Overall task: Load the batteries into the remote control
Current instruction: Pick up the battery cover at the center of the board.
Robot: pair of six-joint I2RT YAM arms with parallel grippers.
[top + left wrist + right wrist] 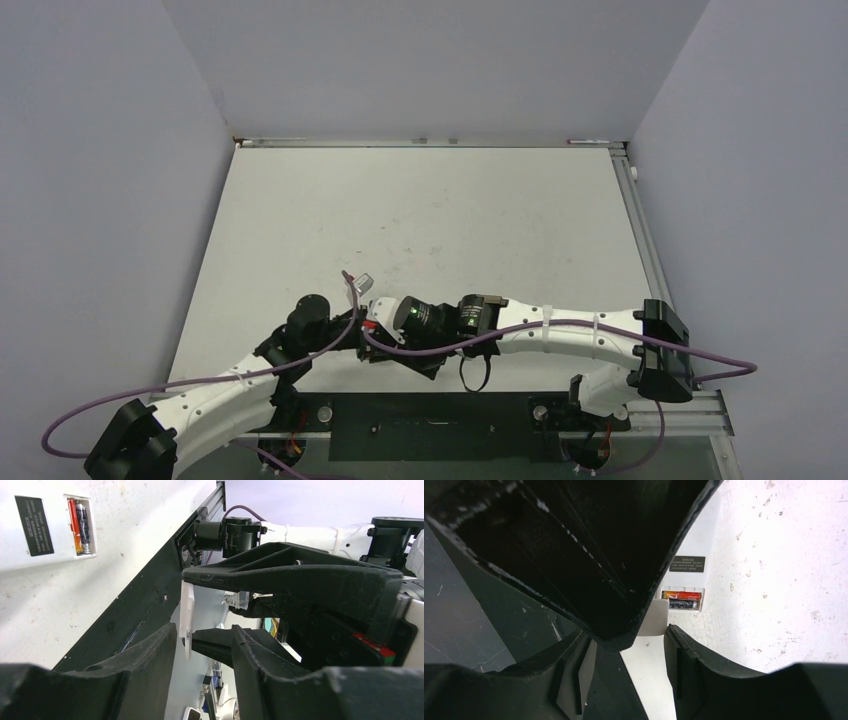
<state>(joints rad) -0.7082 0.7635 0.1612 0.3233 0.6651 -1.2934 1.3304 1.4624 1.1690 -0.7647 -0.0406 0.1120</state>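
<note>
The remote control [60, 530] lies back up on the table, its battery bay uncovered, with two batteries [80, 525] side by side in it, one orange-red and one dark. It also shows in the right wrist view [696, 540], with the batteries [683, 600] in the bay. My right gripper [626, 632] is shut on a thin white battery cover [653, 620], held by its edges just short of the bay. In the left wrist view the cover [187, 610] hangs edge-on. My left gripper [204, 630] is open, its jaws either side of the cover's lower end. In the top view the arms hide the remote.
The two grippers [370, 322] meet near the table's front middle. A black strip [430, 435] runs along the front edge just in front of them and shows in the left wrist view [135, 610]. Purple cables [560, 325] loop over both arms. Grey walls enclose the white table [430, 220].
</note>
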